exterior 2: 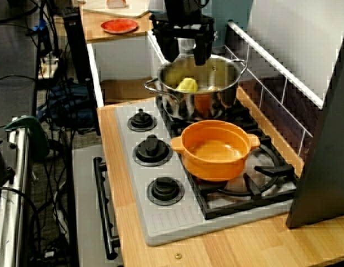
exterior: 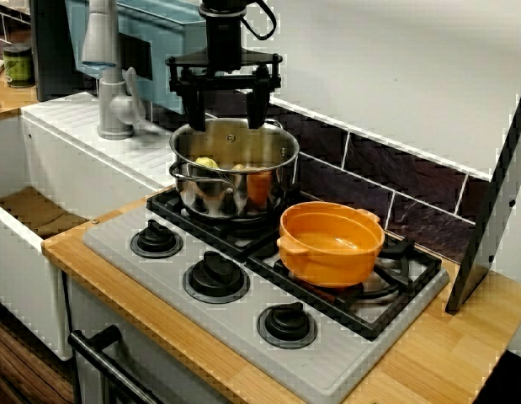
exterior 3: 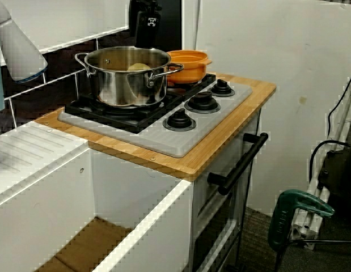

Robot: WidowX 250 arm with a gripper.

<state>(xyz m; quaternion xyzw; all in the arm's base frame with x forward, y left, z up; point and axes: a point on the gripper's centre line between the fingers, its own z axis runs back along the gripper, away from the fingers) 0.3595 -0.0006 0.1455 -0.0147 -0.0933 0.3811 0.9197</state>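
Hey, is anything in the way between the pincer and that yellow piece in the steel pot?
Nothing visible. The pot has no lid, the pincer hangs open above its rim, and the yellow piece lies uncovered inside. The orange bowl stands aside.

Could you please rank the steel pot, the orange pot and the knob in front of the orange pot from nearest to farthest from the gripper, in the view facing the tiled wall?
1. Steel pot, just under the gripper, whose fingers are open.
2. Orange pot, beside it on the right.
3. Knob, at the front edge.
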